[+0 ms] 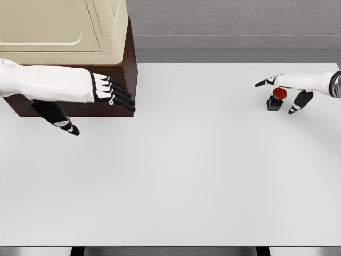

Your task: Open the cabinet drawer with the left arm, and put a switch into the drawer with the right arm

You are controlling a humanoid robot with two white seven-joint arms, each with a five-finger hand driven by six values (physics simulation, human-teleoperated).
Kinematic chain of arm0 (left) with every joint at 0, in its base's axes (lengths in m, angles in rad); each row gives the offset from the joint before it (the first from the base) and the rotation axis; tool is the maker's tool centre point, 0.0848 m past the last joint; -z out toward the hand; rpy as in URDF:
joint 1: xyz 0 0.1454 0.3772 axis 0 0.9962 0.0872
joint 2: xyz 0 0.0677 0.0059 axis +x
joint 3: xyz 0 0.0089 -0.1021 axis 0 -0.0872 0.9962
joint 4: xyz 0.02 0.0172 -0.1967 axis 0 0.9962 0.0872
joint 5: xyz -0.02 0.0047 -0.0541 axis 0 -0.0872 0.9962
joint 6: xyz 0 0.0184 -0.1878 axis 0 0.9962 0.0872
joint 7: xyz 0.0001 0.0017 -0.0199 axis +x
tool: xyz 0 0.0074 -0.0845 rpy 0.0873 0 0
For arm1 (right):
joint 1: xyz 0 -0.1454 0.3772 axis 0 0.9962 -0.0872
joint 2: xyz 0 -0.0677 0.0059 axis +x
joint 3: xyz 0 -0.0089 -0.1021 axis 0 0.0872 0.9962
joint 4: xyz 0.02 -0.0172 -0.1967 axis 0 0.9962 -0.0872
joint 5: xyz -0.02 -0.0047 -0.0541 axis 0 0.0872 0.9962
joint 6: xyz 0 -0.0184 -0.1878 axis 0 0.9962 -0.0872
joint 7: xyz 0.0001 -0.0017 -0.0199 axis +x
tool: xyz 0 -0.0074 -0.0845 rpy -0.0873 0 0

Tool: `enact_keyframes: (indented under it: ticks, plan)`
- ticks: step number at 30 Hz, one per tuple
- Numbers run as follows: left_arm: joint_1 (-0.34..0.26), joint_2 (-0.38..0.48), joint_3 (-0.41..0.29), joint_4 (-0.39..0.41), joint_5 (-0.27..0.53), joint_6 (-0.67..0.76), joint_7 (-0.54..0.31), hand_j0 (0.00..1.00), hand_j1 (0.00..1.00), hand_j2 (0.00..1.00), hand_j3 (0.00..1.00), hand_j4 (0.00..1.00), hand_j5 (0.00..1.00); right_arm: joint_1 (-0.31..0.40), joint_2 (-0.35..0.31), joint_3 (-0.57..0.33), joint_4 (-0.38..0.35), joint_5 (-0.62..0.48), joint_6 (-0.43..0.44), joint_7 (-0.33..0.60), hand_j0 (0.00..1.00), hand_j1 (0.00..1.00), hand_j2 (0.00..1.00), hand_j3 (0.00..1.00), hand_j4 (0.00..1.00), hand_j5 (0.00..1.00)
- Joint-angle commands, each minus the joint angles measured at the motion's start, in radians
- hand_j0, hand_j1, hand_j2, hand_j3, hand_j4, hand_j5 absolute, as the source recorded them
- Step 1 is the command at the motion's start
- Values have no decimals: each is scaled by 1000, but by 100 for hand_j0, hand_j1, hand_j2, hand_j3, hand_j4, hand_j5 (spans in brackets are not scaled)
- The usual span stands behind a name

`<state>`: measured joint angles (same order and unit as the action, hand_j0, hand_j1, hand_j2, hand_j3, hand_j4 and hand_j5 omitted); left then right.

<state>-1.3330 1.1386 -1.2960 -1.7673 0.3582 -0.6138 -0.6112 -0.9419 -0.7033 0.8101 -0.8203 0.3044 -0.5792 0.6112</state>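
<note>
— Looking at the head view, where is the left robot hand (109, 92)?

— It comes in from the left edge and is in front of the cabinet (80, 32), at the upper left of the white counter (176, 170). The fingers (121, 96) are black, stretched out and close to one another, pointing to the right over the dark brown base of the cabinet. The thumb (63, 122) hangs lower and apart from them. The hand holds nothing.

— Does it touch the cabinet?

— I cannot tell. The fingers lie over the brown front in the picture, but contact is not clear.

— And the drawer, is it open?

— I see only cream panels on top of the brown base. A drawer pulled out is not visible.

— Where is the switch (276, 99)?

— It stands on the counter at the far right, well apart from the cabinet. It has a red round button on top and a dark blue-black body below.

— And the right robot hand (290, 93)?

— It enters from the right edge, just beside the switch. Its fingers are spread: one long finger (266, 82) reaches to the left above the switch, and the thumb (299, 101) points down just to the right of it. The switch is between them, but the hand is not closed on it.
</note>
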Motion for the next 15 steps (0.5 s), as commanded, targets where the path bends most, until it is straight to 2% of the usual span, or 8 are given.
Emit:
enact_keyframes:
  ticks: [1,6,7,9,15]
  plan:
    - [2,27,-3,0,57,3,0,100,100,100,100,100,100,0,5,-2,10,-1,2,0,100,100,100,100,100,100]
    - [3,90,-3,0,139,3,0,100,100,100,100,100,100,-6,10,-2,29,8,2,0,100,100,100,100,100,100]
    - [6,90,-2,0,140,3,0,100,100,100,100,100,100,-11,10,-2,33,19,2,0,99,99,99,99,99,99]
    - [9,101,-2,0,194,3,0,100,100,100,100,100,100,-11,10,-2,36,21,1,0,95,95,95,95,95,95]
    - [31,113,0,0,214,3,0,100,100,100,100,100,100,-11,10,-2,38,22,2,0,86,86,86,86,86,86]
